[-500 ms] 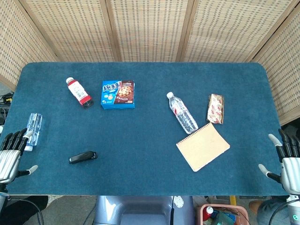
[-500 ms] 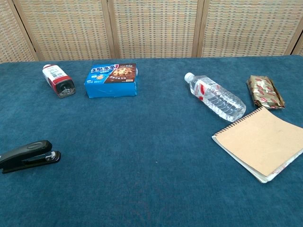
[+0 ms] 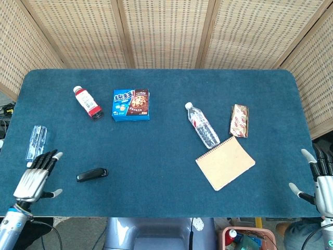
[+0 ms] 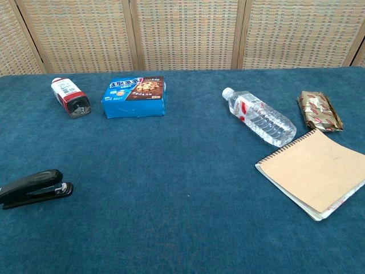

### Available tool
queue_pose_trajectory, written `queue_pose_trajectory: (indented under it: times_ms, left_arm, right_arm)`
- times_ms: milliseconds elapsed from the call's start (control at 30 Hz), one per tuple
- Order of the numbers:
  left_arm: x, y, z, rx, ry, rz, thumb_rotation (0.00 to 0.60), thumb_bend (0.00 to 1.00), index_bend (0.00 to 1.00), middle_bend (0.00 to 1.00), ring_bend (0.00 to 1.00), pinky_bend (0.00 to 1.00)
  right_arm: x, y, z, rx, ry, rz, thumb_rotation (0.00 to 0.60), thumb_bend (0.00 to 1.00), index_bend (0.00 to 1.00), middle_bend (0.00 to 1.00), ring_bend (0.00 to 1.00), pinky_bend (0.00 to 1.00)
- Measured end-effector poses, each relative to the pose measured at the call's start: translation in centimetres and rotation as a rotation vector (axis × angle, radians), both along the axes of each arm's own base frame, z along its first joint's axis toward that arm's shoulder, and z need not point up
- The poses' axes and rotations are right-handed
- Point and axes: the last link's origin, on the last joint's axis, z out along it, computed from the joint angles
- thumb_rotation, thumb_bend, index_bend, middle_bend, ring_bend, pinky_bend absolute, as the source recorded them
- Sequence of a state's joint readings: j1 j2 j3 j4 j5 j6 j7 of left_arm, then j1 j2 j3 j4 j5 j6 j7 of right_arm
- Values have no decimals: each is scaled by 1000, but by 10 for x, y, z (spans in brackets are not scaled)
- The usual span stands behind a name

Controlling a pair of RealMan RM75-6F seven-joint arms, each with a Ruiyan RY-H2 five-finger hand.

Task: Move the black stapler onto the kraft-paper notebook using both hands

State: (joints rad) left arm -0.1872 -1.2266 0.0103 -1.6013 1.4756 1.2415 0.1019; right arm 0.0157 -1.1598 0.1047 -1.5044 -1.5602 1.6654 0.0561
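Observation:
The black stapler (image 3: 92, 174) lies flat on the blue table near the front left, also seen low left in the chest view as the stapler (image 4: 34, 188). The kraft-paper notebook (image 3: 225, 162) with spiral binding lies at the front right, tilted; the notebook (image 4: 315, 170) is bare on top. My left hand (image 3: 35, 178) hovers over the table's front left corner, fingers spread, empty, a short way left of the stapler. My right hand (image 3: 321, 177) sits off the table's right edge, fingers apart, holding nothing. Neither hand shows in the chest view.
A red-labelled bottle (image 3: 87, 102) and a blue cookie box (image 3: 131, 104) lie at the back left. A clear water bottle (image 3: 202, 125) and a foil snack pack (image 3: 239, 121) lie just behind the notebook. A clear plastic item (image 3: 36, 141) rests by the left edge.
My left hand has moved right and inward over the table corner, closer to the stapler. My right hand has stayed about where it was. The objects have not moved.

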Motion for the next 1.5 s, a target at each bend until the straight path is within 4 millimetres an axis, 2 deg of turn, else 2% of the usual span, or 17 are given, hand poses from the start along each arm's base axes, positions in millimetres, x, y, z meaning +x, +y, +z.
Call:
queue_pose_trajectory:
  times_ms: [100, 300, 433, 633, 700, 767, 833, 933, 1267, 1500]
  left_arm:
    - [7, 5, -30, -63, -41, 9, 600, 38, 0, 0, 0, 67]
    - [13, 14, -56, -91, -51, 51, 600, 106, 16, 9, 3, 94]
    - [19, 24, -71, -98, -56, 79, 600, 115, 203, 156, 112, 194]
    - [26, 40, -90, -109, -74, 86, 600, 144, 276, 261, 221, 328]
    - [28, 43, -95, -110, -76, 83, 600, 153, 363, 340, 293, 385]
    - [30, 46, -99, -109, -80, 78, 600, 193, 509, 467, 408, 469]
    - [32, 47, -101, -98, -84, 69, 600, 257, 605, 559, 489, 526]
    - [35, 49, -101, -63, -92, 47, 600, 352, 672, 619, 540, 555]
    - [41, 54, -86, -1, -136, 6, 600, 372, 685, 631, 549, 557]
    - [69, 79, -81, -26, -129, -59, 600, 373, 685, 632, 549, 557]
  right_arm:
    - [-2, -1, 1, 2, 1, -6, 600, 0, 68, 0, 0, 0]
    - [-3, -3, -1, 11, 2, -13, 600, 0, 68, 0, 0, 0]
    - [-4, -4, -1, 11, -1, -17, 600, 0, 68, 0, 0, 0]
    - [-6, -6, -2, 18, -6, -29, 600, 0, 68, 0, 0, 0]
    - [-7, -7, -2, 19, -5, -32, 600, 0, 68, 0, 0, 0]
    - [-7, -7, -2, 21, -7, -34, 600, 0, 68, 0, 0, 0]
    - [-8, -7, -3, 23, -12, -36, 600, 0, 68, 0, 0, 0]
    - [-9, -8, -2, 22, -12, -40, 600, 0, 68, 0, 0, 0]
    - [-10, -8, -3, 26, -13, -47, 600, 0, 68, 0, 0, 0]
    - [-9, -8, -1, 26, -27, -51, 600, 0, 68, 0, 0, 0]
